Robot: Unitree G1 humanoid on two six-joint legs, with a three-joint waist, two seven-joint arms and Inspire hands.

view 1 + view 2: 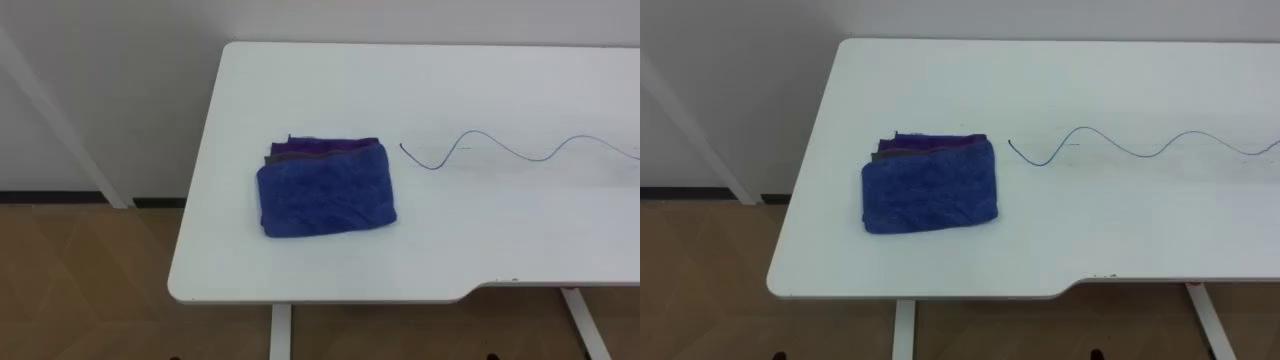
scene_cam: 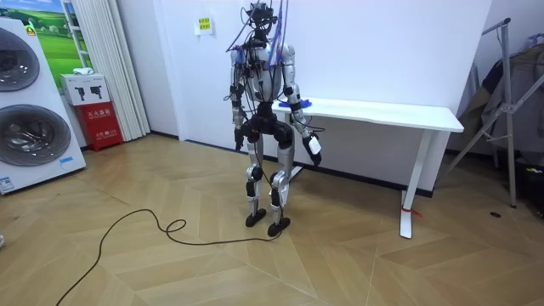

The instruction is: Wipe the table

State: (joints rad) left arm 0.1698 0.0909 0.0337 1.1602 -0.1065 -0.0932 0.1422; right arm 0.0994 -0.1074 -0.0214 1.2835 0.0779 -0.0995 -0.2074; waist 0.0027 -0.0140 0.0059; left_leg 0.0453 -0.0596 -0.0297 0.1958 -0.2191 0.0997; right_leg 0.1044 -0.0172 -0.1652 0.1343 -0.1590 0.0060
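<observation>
The folded blue cloth (image 1: 325, 190) lies flat on the white table (image 1: 300, 80), towards the table's left end and nearer the front edge than the wall. Nothing is holding it.

In the room view the robot is seen standing at that end of the table. Its right hand (image 2: 313, 146) hangs below the tabletop and its left hand (image 2: 237, 119) is down at its side. Whether the fingers of either are spread or curled cannot be told at that distance.

A thin wavy pen line (image 1: 500, 148) starts just beside the cloth's far right corner and runs away to the right. It is judged to be the mark to be wiped.

Several slips are possible from here:
- If only the top layer is pinched, the stack may be pulled open and a loose flap dragged instead of a pad.
- If the cloth is pressed too lightly, the line may be skated over (or merely smeared).
- A stroke begun leftward or towards the robot could carry the cloth off the table's edge.
- The line's right end may lie beyond an easy reach from this stance.

The cloth's long axis runs along the table's length, turned slightly so that its right side sits a little farther back. Its stepped purple layers face the wall, and its right side faces the line.
</observation>
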